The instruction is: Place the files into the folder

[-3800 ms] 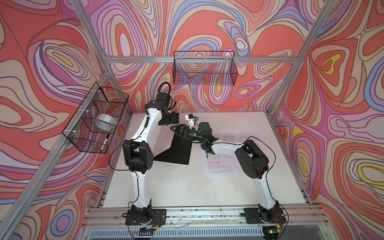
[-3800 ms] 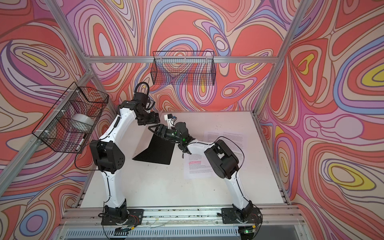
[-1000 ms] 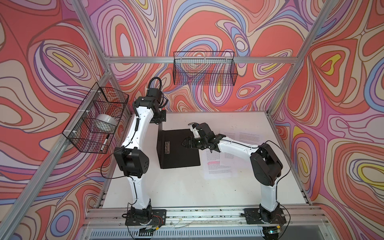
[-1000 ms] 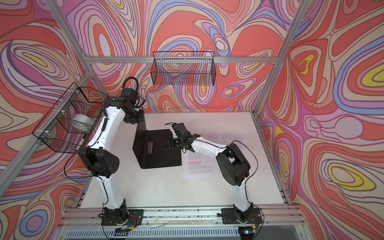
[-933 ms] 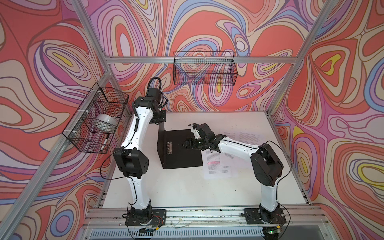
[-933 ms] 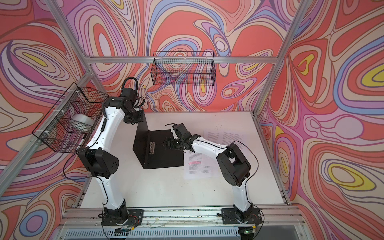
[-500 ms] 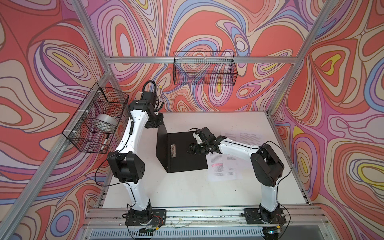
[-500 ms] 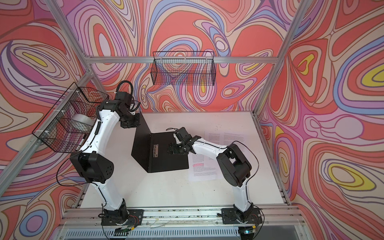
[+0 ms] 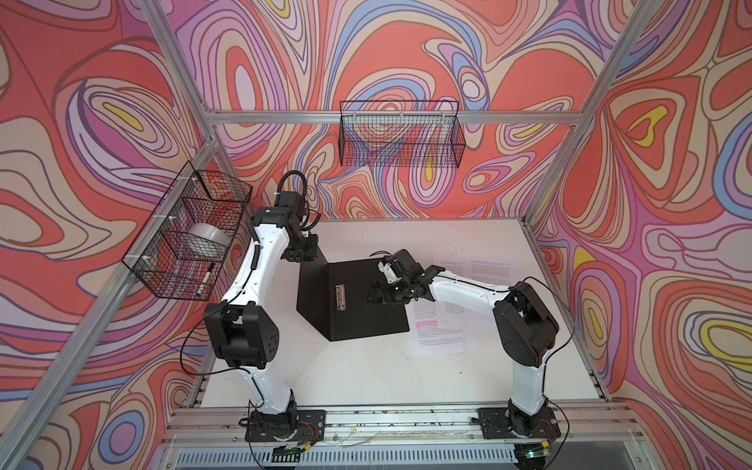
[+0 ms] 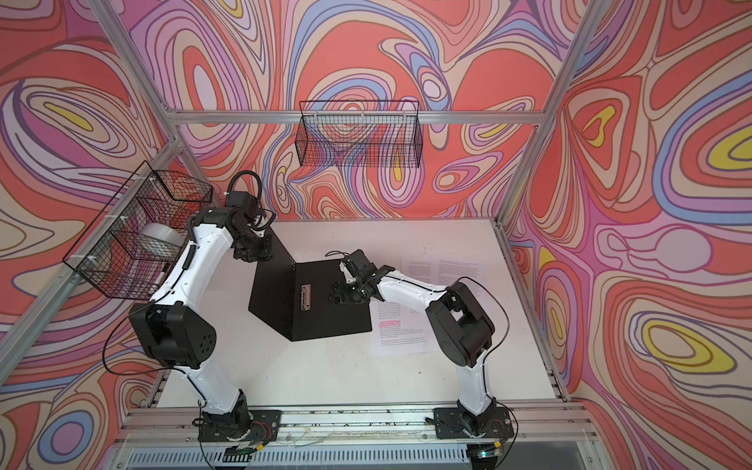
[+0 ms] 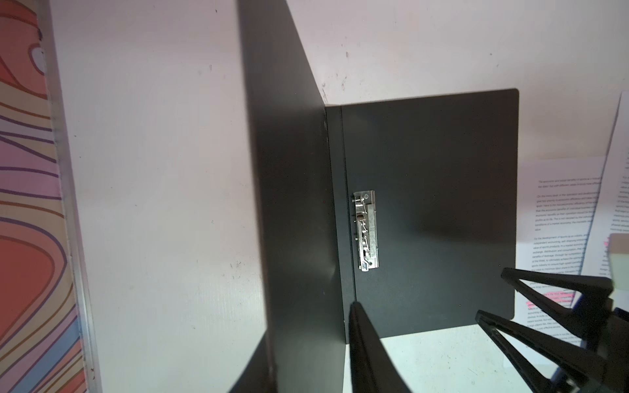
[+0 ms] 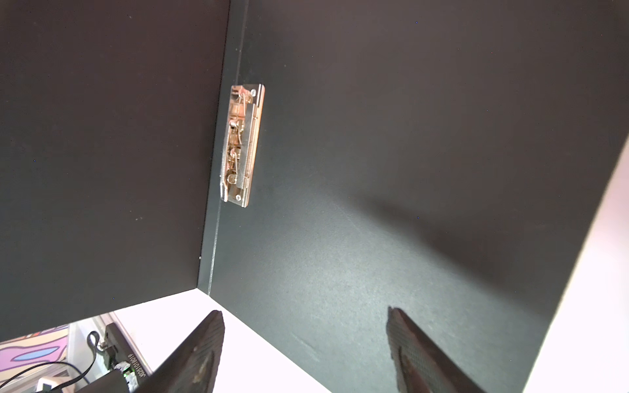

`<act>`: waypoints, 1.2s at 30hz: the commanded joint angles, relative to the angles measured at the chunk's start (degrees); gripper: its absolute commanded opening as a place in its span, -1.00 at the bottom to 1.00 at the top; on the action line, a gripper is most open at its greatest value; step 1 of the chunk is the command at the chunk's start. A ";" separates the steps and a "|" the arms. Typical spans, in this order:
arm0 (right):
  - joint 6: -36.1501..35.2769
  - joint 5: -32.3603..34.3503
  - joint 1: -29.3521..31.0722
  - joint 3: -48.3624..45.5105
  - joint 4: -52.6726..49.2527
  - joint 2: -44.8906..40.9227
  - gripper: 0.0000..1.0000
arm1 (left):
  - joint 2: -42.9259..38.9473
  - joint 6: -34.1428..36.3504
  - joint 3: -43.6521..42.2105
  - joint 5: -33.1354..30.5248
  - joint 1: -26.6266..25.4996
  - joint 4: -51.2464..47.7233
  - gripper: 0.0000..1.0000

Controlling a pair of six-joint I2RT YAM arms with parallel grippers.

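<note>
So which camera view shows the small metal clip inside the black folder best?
The right wrist view: the silver metal clip is large and sharp. The left wrist view shows it smaller; both top views only a tiny strip.

This is a robotics lab test cell. An aluminium frame (image 9: 285, 117) boxes in a white table (image 9: 366, 386), and swirl-patterned walls (image 9: 101, 162) in red, pink and purple close the left, far and right sides. Two white-and-black robot arms, the left arm (image 9: 260, 260) and the right arm (image 9: 468, 289), are bolted to a metal rail (image 9: 407, 419) along the near edge, with cables trailing. A far wire basket (image 9: 401, 138) and a left wire basket (image 9: 191, 236) hang from the frame.
</note>
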 commanded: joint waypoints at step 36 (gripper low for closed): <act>-0.43 2.95 8.57 13.86 -9.20 9.80 0.05 | -7.71 2.80 -11.33 2.04 0.06 0.05 -1.00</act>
